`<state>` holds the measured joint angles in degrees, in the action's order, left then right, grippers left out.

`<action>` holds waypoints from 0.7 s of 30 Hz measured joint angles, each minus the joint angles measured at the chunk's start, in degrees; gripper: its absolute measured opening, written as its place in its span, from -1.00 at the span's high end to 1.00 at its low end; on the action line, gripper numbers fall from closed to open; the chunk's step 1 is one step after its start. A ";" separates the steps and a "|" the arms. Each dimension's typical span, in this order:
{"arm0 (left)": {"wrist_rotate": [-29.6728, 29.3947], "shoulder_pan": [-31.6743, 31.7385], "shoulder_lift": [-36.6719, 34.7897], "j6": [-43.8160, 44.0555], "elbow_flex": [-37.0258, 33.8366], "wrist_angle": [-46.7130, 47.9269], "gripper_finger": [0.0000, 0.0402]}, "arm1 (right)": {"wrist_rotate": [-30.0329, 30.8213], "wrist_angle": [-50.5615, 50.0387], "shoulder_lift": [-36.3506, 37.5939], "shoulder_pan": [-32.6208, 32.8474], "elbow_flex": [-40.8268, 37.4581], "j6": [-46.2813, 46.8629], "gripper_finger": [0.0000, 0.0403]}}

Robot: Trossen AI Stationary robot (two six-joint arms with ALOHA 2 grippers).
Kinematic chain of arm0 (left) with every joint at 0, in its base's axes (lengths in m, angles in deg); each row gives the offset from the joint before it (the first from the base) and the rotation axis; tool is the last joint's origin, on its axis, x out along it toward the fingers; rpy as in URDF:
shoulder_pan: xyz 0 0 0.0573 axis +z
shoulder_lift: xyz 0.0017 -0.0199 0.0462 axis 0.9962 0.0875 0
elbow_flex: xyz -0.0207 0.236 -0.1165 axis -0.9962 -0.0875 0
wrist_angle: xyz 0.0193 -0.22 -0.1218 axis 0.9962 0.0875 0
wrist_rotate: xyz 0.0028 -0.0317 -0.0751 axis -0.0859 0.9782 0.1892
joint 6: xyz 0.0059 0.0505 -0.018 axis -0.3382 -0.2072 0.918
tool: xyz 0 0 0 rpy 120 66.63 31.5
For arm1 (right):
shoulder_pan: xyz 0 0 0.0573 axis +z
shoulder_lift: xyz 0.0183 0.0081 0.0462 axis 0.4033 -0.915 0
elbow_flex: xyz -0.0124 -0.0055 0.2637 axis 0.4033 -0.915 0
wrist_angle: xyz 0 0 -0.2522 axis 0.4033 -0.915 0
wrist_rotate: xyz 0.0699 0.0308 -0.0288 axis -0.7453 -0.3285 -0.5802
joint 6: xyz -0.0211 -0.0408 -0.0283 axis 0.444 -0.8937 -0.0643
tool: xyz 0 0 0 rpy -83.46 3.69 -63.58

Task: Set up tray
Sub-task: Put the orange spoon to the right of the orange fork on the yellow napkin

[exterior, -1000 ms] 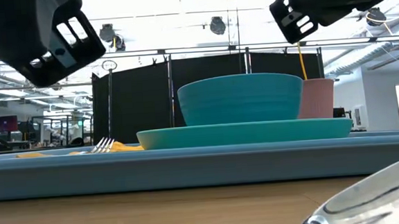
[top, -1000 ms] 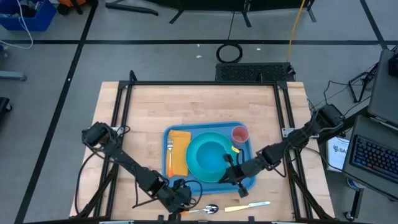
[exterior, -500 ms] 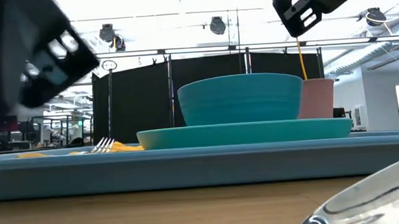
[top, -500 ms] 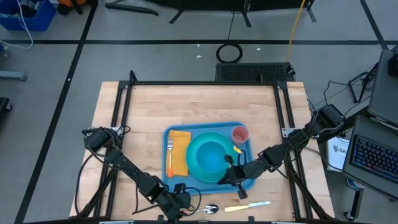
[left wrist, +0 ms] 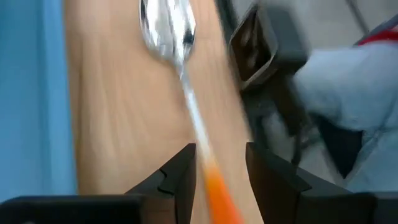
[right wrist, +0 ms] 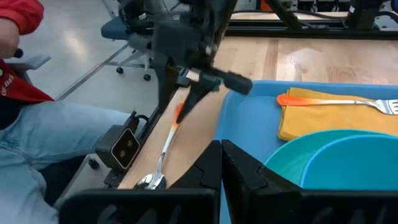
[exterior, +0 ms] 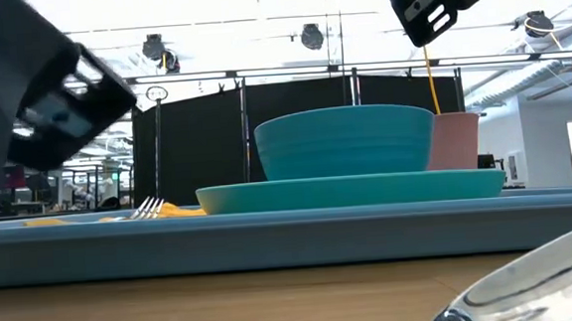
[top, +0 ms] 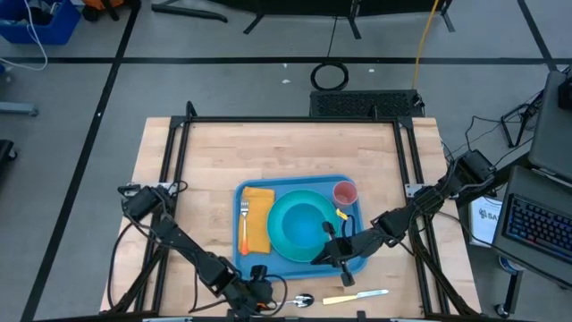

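Blue tray (top: pixel 350 265), teal plate (top: pixel 279 234), yellow napkin (top: pixel 258 222).

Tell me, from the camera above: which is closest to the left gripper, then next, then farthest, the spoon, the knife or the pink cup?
From the left gripper:
1. Spoon, right beside it on the table.
2. Knife, farther along the table's near edge.
3. Pink cup, in the tray's far corner.

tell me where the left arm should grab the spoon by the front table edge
Grip the spoon by its orange handle, from above, jaws across its narrow width. It lies flat on the bare wood beside the tray, and the handle end already sits between the left gripper's open jaws; the bowl is broad and rounded.
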<state>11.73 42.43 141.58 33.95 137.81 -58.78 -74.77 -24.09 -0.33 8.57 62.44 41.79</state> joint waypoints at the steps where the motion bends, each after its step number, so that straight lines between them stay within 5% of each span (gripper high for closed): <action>1: 0.02 -0.02 0.48 -0.34 -0.02 0.02 0.30 | 0.00 0.05 0.00 0.00 0.00 0.00 1.00; 21: -0.60 0.64 9.40 -1.76 9.73 5.28 0.30 | 0.00 -0.06 0.00 0.00 0.00 0.04 1.00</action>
<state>11.13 43.07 150.98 32.18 147.54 -53.50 -74.77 -24.15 -0.33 8.57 62.44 41.83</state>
